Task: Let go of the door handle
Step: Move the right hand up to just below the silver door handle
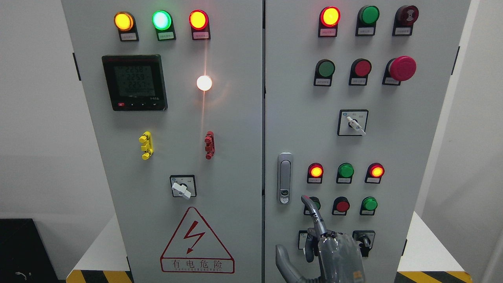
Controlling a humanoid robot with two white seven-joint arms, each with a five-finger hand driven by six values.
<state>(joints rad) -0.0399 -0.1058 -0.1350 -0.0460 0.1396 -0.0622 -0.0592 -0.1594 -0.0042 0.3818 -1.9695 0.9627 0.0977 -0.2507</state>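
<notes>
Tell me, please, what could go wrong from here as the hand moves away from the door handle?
1. The right hand has one finger extended just right of the door handle, over a green button; drifting forward could press it.
2. More buttons and a rotary switch sit right around the hand, so a sideways withdrawal might bump them.
3. The handle looks flush and the doors closed; the thumb could catch the door seam.

Head camera faces the cabinet doors (220, 157) squarely, close, angled slightly downward.
</notes>
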